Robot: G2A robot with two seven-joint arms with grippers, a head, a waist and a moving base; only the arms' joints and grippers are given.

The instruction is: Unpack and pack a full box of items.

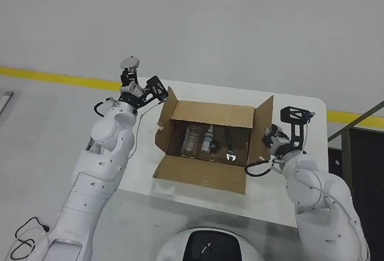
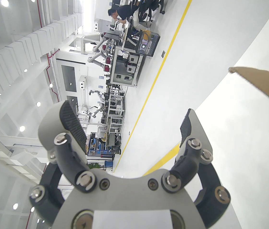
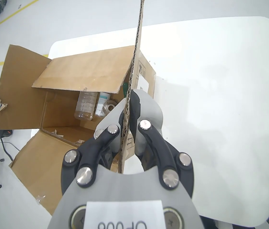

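**Right jaws on box flap; left jaws free**

Right jaws: closed hard on the right-hand side flap point(image 3: 139, 48) of the brown corrugated cardboard box point(image 3: 53, 110). Both dark pads point(image 3: 134, 107) press against the board near the flap's lower end. The flap stands upright and is seen edge-on from the right wrist.

Left jaws: spread wide, with nothing between the ribbed black pads point(image 2: 73, 125). They sit over the far left corner of the white round-cornered worktop point(image 1: 303, 196). They are just beside the box's left-hand side flap point(image 1: 168, 112) and apart from it. One corner of that flap point(image 2: 263, 84) shows from the left wrist.

Box: in the middle of the worktop with its top open.
- The far flap point(image 1: 213, 115) tilts upward.
- The near flap point(image 1: 202, 173) is folded out toward the robot.
- The left-hand side flap has a torn notch in its outer edge.

Contents, all inside the box:
- A clear ribbed plastic bottle point(image 1: 192, 138).
- A white bottle with a teal label point(image 3: 102, 103) just beside it; I cannot tell whether the two touch.
- A long dark item point(image 1: 230, 145) nearer the right wall; I cannot tell what kind of item it is.
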